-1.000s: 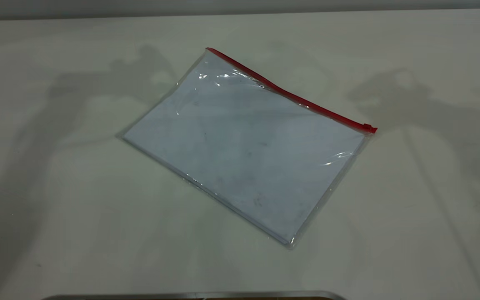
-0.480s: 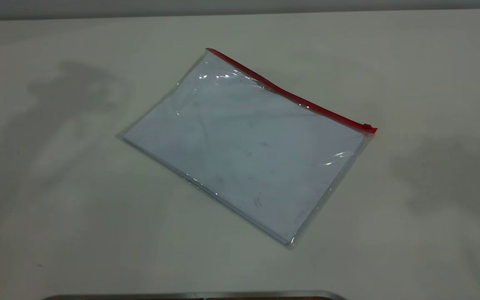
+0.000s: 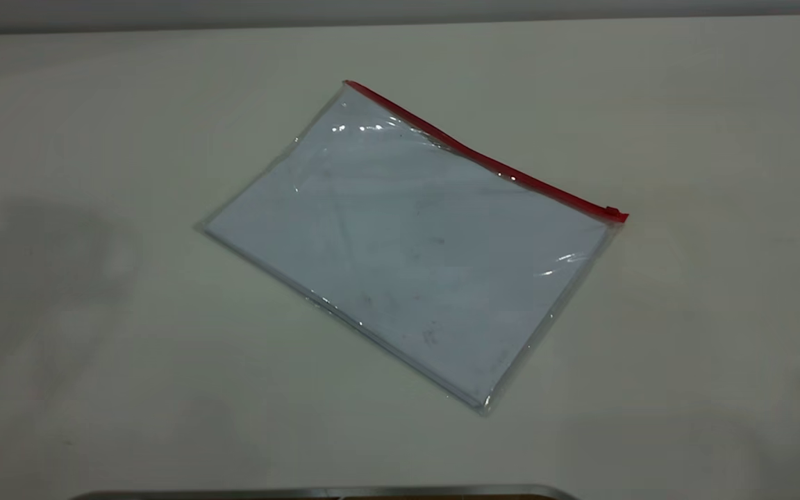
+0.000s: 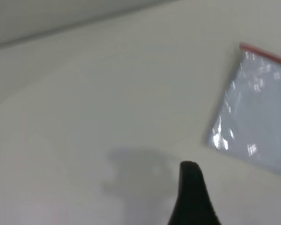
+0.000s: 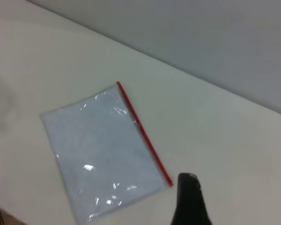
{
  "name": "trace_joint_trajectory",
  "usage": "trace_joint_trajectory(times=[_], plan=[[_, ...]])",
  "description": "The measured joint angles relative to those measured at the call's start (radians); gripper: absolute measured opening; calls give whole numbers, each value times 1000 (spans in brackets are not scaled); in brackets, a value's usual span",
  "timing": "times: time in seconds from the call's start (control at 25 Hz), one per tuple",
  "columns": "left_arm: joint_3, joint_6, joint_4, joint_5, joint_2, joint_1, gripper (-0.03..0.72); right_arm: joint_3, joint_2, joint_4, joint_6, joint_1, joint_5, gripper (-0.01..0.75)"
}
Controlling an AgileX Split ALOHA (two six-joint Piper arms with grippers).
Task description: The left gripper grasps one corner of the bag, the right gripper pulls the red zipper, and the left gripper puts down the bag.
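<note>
One bag (image 3: pixel 410 239) lies flat on the pale table (image 3: pixel 94 361), and we see nothing touching it. It sits skewed to the table's edges, with the red zipper (image 3: pixel 483 160) running along its far long edge and the small slider tab (image 3: pixel 612 210) at the end of that strip nearer the right arm. A white sheet (image 3: pixel 400 264) shows through the glossy plastic. The corner (image 3: pixel 346 85) at the other tip of the red strip lies down on the table like the rest.

Neither arm shows in the exterior view; we find only soft shadows (image 3: pixel 60 243) on the table, off toward both arms' sides. In the left wrist view, the left gripper (image 4: pixel 193 197) appears as a single dark pointed tip above bare table, with the bag (image 4: pixel 255 124) well apart from it, ahead and off to one side. With only that tip visible, we cannot tell how its jaws stand. In the right wrist view, the right gripper (image 5: pixel 189 199) likewise shows one dark tip, hanging above the table near the slider end of the red zipper (image 5: pixel 143 133) but clear of it. Again we cannot tell its opening.

Between each gripper and the bag we see only bare table. A thin metal edge (image 3: pixel 323 492) shows at the near border of the exterior view.
</note>
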Motion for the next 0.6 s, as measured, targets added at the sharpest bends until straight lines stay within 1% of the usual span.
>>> trace_joint_trajectory(times=[0.12,0.36,0.6], plan=[[178,-12,0,0,-156,0,589,125,-123,3,0,0,0,560],[486,-25,2,0,-472,0,589,404,-377,10,0,0,0,560],[723,-27,2,0,-747,0,589,657,-600,3,0,-1,0,560]])
